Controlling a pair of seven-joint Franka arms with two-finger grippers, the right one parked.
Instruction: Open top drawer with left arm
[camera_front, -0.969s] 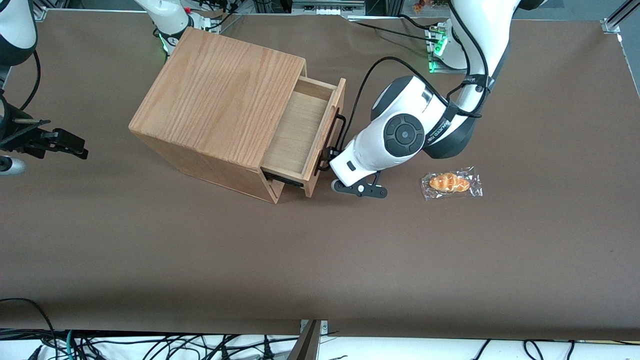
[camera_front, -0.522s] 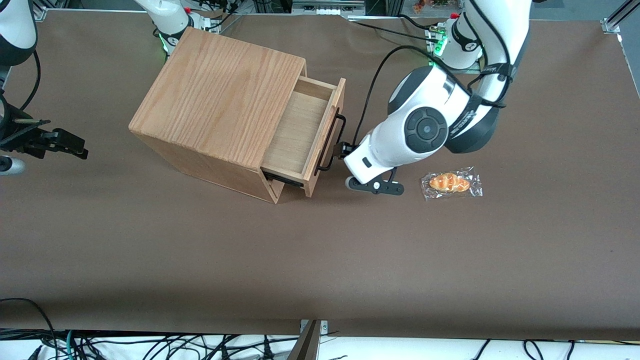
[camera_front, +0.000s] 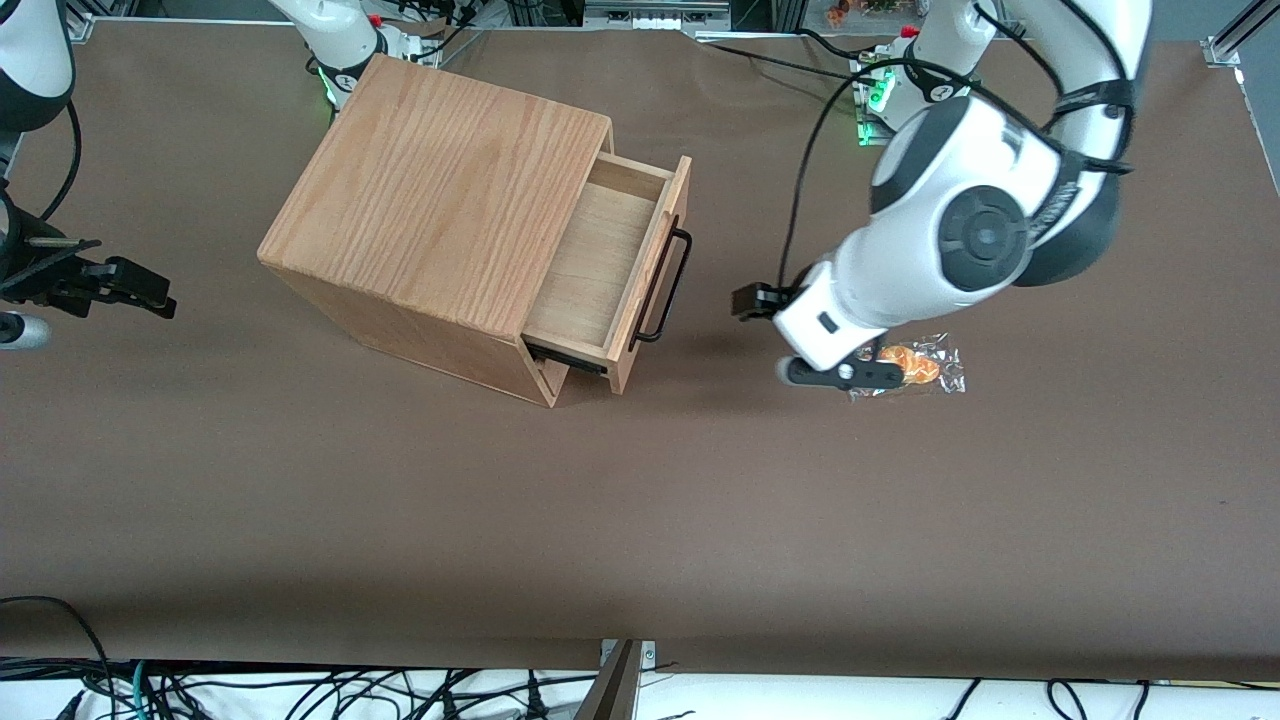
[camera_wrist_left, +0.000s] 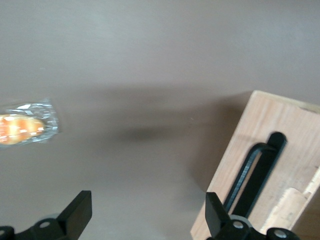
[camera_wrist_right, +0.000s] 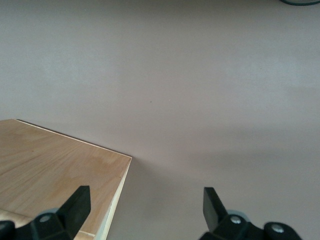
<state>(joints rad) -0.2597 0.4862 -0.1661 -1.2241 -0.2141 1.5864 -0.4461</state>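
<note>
The top drawer (camera_front: 598, 262) of the oak cabinet (camera_front: 440, 190) stands pulled out, showing its plain wood inside. Its black bar handle (camera_front: 666, 285) is free, with nothing touching it. The left arm (camera_front: 960, 230) holds its gripper (camera_front: 754, 300) in front of the drawer, a clear gap away from the handle and above the table. In the left wrist view the gripper (camera_wrist_left: 148, 216) is open, with only bare table between its fingers (camera_wrist_left: 80, 212). The drawer front (camera_wrist_left: 295, 145) and handle (camera_wrist_left: 252, 177) show beside one finger.
A wrapped bread roll (camera_front: 918, 366) lies on the brown table (camera_front: 640, 500) just under the left arm's wrist, toward the working arm's end; it also shows in the wrist view as a bread roll (camera_wrist_left: 22, 127). Cables hang along the table's near edge.
The gripper was at the handle a second ago. It has since drawn away from the drawer toward the working arm's end, over the bread roll. The drawer has stayed pulled out.
</note>
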